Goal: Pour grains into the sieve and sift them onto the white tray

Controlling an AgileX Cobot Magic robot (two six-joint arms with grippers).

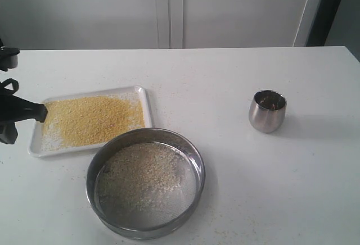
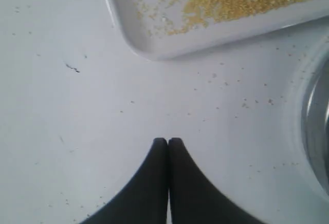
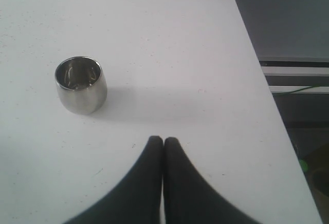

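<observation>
Rectangular white tray (image 1: 36, 144), counter's left edge: holds fine yellow grains (image 1: 90, 120).
Round steel mesh sieve (image 1: 197, 169), just beside it, counter's near edge: holds coarse pale residue (image 1: 140, 172).
Left claw (image 2: 167, 142), right claw (image 3: 163, 141): both closed, empty.
Sifting apparently complete; the next move likely calls only for retreat clear of the sieve.

Exterior overlooks table (image 1: 292, 189); left wrist shares white tray (image 2: 144, 34); right, cup (image 3: 81, 85).

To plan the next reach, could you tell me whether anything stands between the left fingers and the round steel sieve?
Nothing visible does: only white table with stray grains separates the left fingers from the sieve.
</observation>
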